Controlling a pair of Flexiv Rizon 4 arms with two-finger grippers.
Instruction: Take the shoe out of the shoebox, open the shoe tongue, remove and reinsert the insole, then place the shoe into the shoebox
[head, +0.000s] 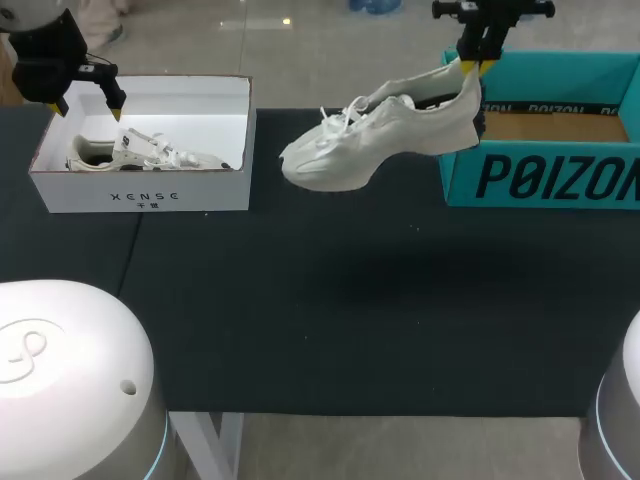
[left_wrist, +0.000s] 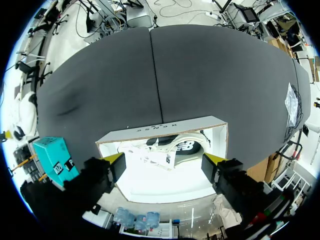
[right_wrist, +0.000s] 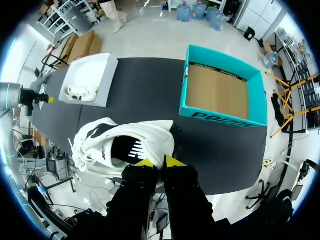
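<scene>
Two shoes on show. Right gripper (head: 470, 66) clamped on heel of white shoe (head: 380, 135), shoe hanging in air, toe pointing left, over black table (head: 350, 320), between white box (head: 140, 195) and teal shoebox (head: 540, 180). Teal shoebox open-topped at table's right end. Left gripper (head: 90, 110) above white box, fingers spread wide, touching nothing. Second shoe (head: 140, 152) lying inside white box.
</scene>
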